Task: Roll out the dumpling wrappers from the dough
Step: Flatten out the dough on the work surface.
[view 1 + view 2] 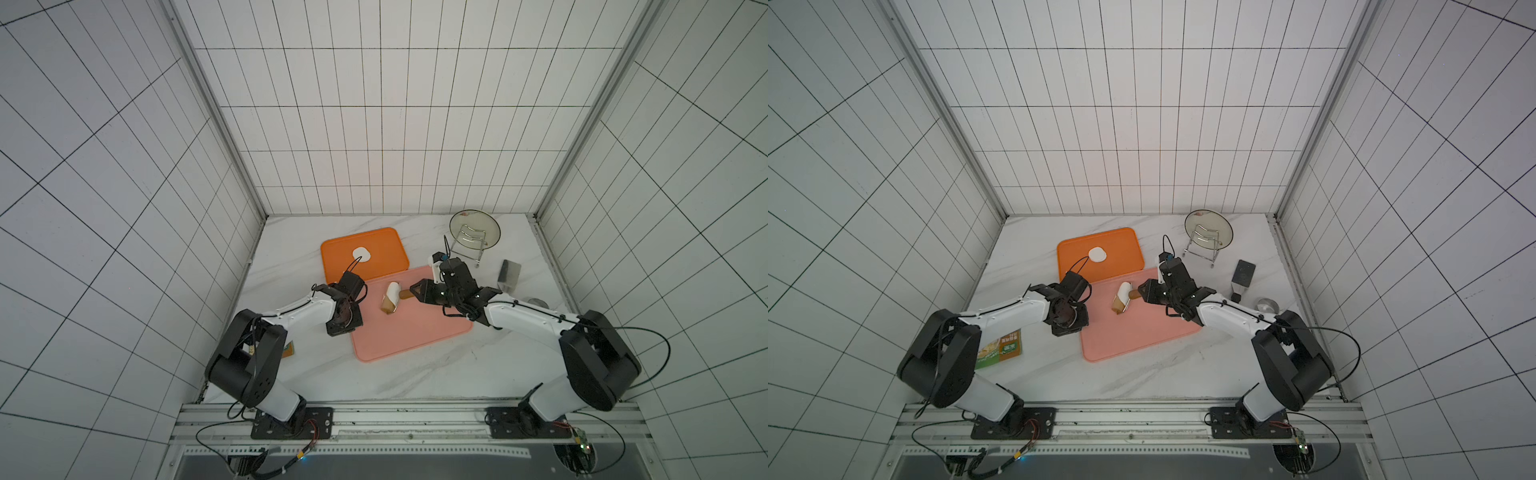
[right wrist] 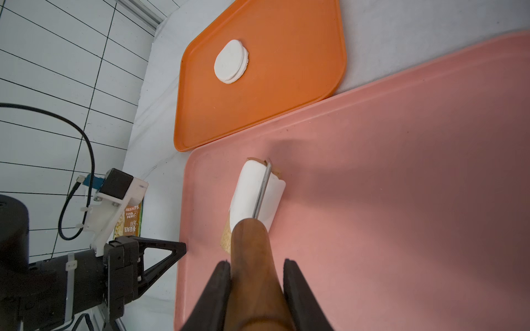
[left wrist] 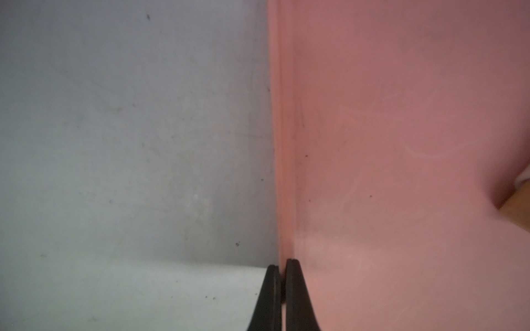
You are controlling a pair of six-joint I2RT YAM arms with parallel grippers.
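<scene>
dough point(image 2: 248, 186) wrapped round the roller point(image 2: 226, 238) hides most of it.

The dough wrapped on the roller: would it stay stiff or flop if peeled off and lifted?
Probably floppy: the dough is a thin sheet curving around the roller drum. Likely sticky too, since it clings there instead of lying on the pink board. It may stretch or tear if pulled by one edge.
</scene>
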